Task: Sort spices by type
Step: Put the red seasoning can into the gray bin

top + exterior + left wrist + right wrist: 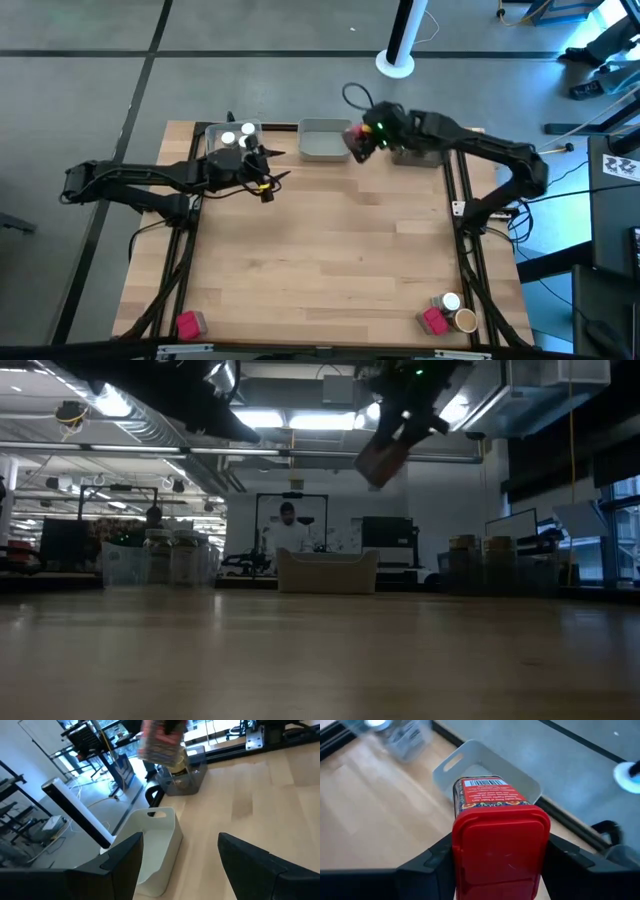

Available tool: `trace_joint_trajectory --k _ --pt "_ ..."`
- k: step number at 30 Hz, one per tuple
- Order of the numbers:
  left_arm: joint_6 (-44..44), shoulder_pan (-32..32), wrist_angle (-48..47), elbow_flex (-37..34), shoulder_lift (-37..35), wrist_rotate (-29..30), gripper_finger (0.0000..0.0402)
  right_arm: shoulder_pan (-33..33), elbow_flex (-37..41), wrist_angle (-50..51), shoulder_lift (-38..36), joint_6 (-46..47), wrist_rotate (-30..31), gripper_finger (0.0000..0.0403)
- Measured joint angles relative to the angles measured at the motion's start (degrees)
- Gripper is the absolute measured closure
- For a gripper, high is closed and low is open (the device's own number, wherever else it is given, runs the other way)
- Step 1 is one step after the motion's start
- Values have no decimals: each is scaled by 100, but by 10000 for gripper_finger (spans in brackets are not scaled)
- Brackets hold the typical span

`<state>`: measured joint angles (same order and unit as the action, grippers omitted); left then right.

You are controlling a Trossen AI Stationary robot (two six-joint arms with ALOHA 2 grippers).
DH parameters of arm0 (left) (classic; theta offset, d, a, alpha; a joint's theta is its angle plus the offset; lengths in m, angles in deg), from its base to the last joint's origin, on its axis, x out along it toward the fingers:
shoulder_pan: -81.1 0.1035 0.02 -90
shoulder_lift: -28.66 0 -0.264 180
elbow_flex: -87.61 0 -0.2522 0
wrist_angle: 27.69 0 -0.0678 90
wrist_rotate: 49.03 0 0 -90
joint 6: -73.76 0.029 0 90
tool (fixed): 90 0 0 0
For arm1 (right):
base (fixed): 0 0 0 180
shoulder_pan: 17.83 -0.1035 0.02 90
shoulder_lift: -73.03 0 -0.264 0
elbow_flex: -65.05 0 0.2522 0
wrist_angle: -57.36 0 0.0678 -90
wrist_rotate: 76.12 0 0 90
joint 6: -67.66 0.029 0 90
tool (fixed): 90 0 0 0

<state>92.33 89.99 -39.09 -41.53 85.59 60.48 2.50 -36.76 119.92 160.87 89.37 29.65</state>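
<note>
Right wrist view shows my right gripper (497,857) clamped on a red packet (497,832) above the white tray (470,757). My left gripper (177,857) hangs released beside it.

In my right gripper (497,855), dark fingers: packet (496,832) with red lid, red label, white barcode patch, dark patterned band. Middle tray (485,762) white-grey. Table (330,260) light wood grain. My left gripper (177,862) black.
</note>
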Motion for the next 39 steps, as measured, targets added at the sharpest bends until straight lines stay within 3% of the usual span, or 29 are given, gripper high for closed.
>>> trace_joint_trajectory --k 6,13,20,39 --pt "-16 -1 -56 0 2 0 157 512 -1063 237 862 -97 -399 180" --pt "-12 -1 -54 0 2 0 157 1017 -1680 186 1602 -99 -642 180" --pt "2 -1 -36 0 2 0 157 1407 -1729 198 2179 -73 -1115 181" --pt "-9 -1 10 0 4 0 157 1498 -1730 37 3217 205 -1149 179"
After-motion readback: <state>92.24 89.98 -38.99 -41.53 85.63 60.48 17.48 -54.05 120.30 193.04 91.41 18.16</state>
